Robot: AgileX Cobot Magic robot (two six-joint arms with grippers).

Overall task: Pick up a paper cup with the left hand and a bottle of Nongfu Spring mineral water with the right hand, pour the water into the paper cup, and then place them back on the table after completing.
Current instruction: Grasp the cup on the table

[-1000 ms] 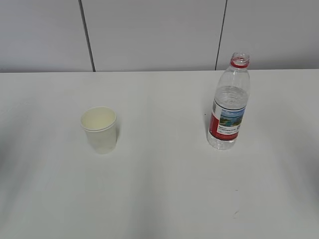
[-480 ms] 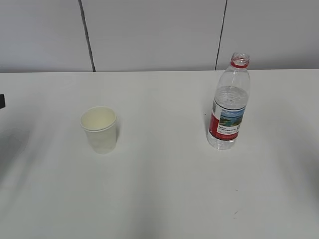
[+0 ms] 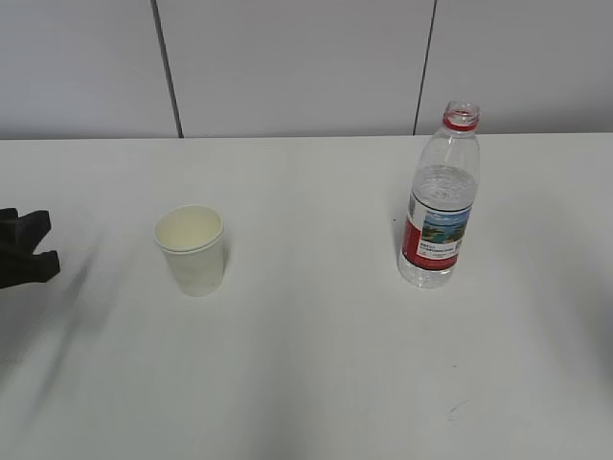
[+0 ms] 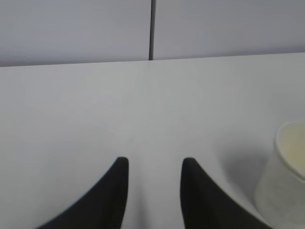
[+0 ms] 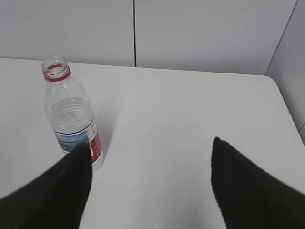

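A white paper cup (image 3: pixel 192 248) stands upright and empty on the white table (image 3: pixel 306 355), left of centre. It also shows at the right edge of the left wrist view (image 4: pixel 284 176). An uncapped clear water bottle (image 3: pixel 440 199) with a red neck ring and red-blue label stands at the right, part full of clear water. My left gripper (image 3: pixel 34 245) enters at the left edge, open and empty, well left of the cup; its fingers (image 4: pixel 116 191) are apart. My right gripper (image 5: pixel 150 150) is wide open, with the bottle (image 5: pixel 71 117) ahead to its left.
A grey panelled wall (image 3: pixel 287 57) with dark seams runs behind the table's far edge. The table's right corner shows in the right wrist view (image 5: pixel 271 83).
My left gripper has come into the exterior view from the left edge, moving right toward the cup. The cup and bottle have not moved.
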